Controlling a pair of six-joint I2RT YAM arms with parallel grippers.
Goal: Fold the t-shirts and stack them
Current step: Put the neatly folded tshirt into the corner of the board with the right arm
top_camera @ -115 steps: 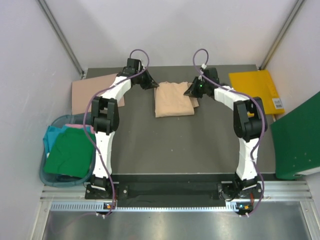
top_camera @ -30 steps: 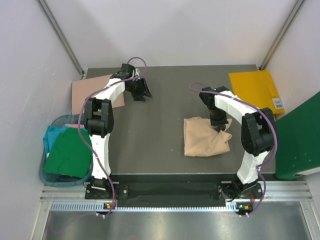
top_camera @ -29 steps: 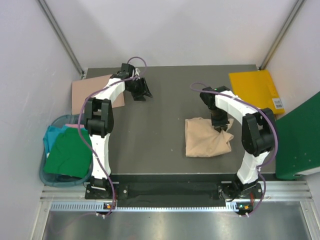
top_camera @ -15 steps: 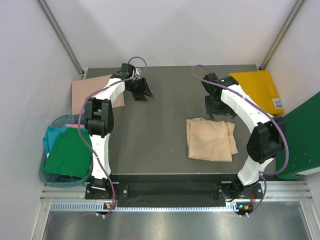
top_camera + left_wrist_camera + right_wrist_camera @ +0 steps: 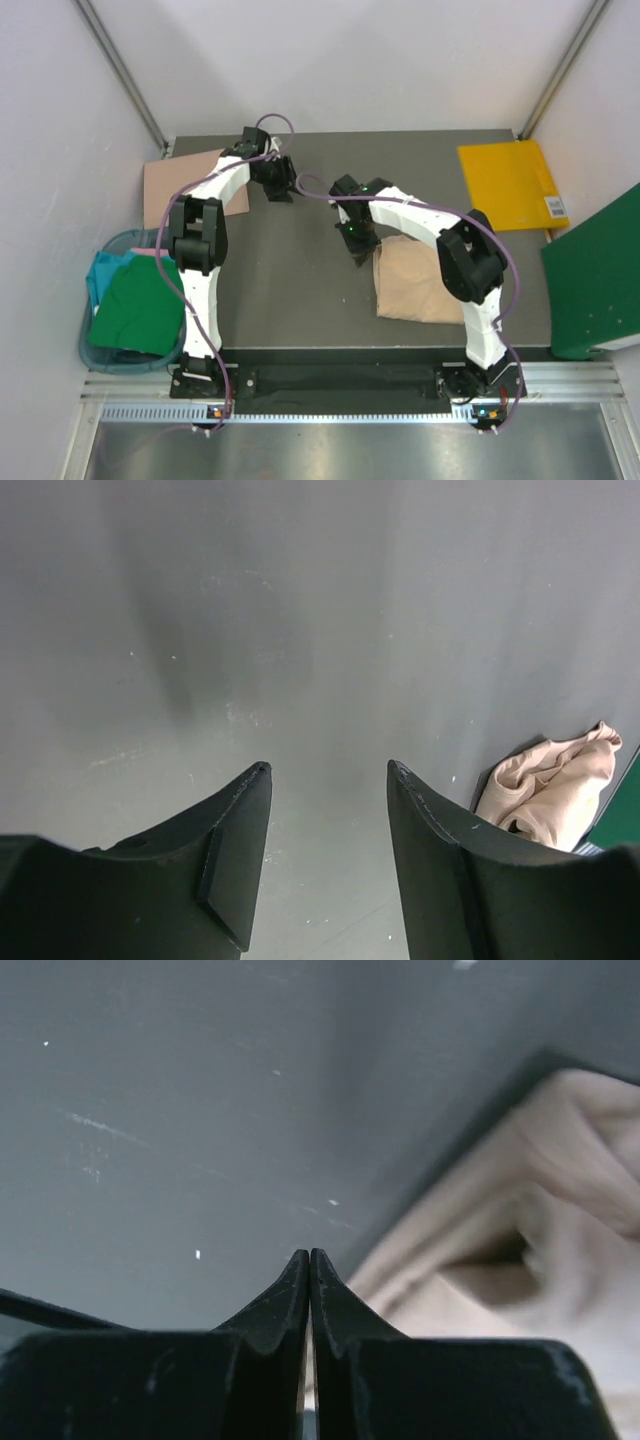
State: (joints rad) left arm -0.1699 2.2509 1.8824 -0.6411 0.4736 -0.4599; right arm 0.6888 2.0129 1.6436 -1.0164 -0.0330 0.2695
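A light beige t-shirt (image 5: 420,285) lies roughly folded on the dark table (image 5: 300,290), right of centre. My right gripper (image 5: 358,250) is at the shirt's far left corner. In the right wrist view its jaws (image 5: 309,1254) are pressed together, tips over bare table, with the beige t-shirt (image 5: 520,1260) just to their right and nothing gripped. My left gripper (image 5: 283,186) hovers at the far left of the table. It stands open (image 5: 329,768) over bare table, and the beige t-shirt (image 5: 550,790) shows far off at the right edge.
A blue basket (image 5: 90,355) off the table's left edge holds green (image 5: 140,312), teal (image 5: 103,272) and pink (image 5: 150,254) shirts. A flat tan cloth (image 5: 178,185) lies at the far left corner. A yellow sheet (image 5: 510,185) and a green board (image 5: 595,280) stand at the right.
The right gripper dragged the beige shirt toward the near right, let go and lifted away, then swung left and is now shut at the shirt's left corner. The left arm moved a little and its gripper opened.
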